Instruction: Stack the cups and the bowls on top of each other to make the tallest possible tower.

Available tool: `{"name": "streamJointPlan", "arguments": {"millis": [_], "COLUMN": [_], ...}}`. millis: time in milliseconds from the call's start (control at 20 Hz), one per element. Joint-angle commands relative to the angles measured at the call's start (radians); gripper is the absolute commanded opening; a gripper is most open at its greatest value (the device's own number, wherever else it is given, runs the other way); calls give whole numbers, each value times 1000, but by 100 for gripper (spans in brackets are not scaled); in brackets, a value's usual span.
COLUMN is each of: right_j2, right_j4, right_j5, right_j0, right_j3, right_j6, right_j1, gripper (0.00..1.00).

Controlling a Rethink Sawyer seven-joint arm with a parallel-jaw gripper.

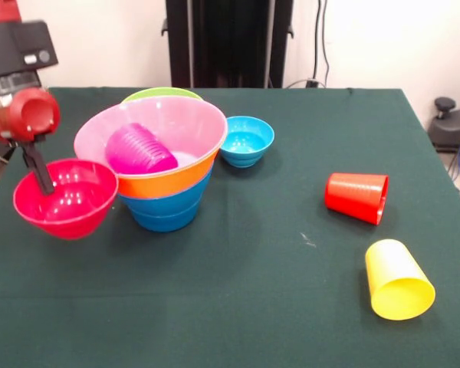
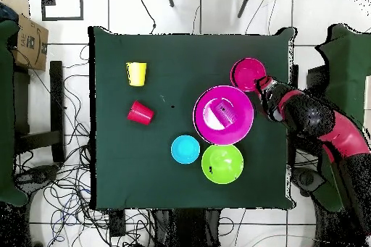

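Observation:
The tower (image 1: 169,180) stands left of centre: blue bowls at the base, an orange bowl above them and a wide pink bowl (image 2: 239,124) on top. A translucent purple cup (image 1: 138,149) lies on its side inside the pink bowl. To the tower's left my gripper (image 1: 42,180) is shut on the rim of a small red bowl (image 1: 65,199), with one black finger reaching inside it. A red cup (image 1: 356,197) and a yellow cup (image 1: 399,280) lie on their sides at the right.
A green bowl (image 2: 222,164) sits right behind the tower, and a small light-blue bowl (image 1: 246,140) is beside it. The green cloth table (image 1: 238,307) ends close to the red bowl's left side. A cardboard box (image 2: 27,40) stands off the table.

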Motion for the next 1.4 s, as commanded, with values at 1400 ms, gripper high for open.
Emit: {"name": "streamJointPlan", "arguments": {"millis": [1400], "right_j2": [-74], "right_j4": [335], "right_j5": [247], "right_j0": [94], "right_j3": [406], "right_j6": [137], "right_j1": [-580], "gripper": [0]}}
